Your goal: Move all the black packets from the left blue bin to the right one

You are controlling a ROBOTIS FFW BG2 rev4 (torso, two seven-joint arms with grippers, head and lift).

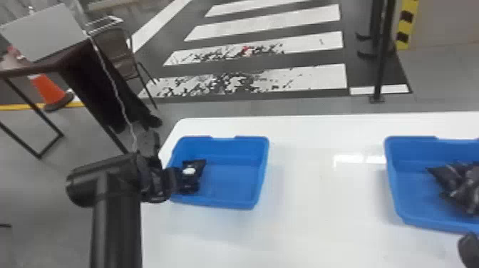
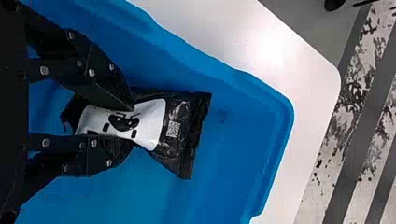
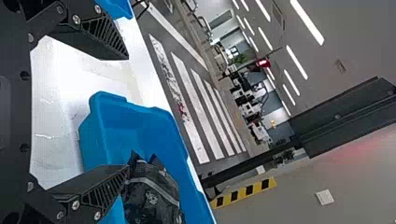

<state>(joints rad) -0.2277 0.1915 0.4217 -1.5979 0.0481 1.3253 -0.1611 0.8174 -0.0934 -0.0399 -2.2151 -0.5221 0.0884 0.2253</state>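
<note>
Left gripper (image 2: 133,126) pinches black packet (image 2: 180,130) by its sides inside left blue bin (image 1: 221,204), probably for steady lift-out; right gripper (image 3: 128,112) spread, well right of that bin.

On a white table (image 1: 306,221), a small black packet with a white patch (image 1: 198,167) is at nine o'clock in a blue plastic bin (image 1: 251,138), by the black left gripper (image 1: 174,180). At three o'clock from there, another blue plastic bin (image 1: 393,178) has a shiny black heap (image 1: 463,183).

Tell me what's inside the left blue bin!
Inside the left blue bin is a black packet with a white label, with the left gripper at it. Whatever is under the packet is covered, so I can't tell.
</note>
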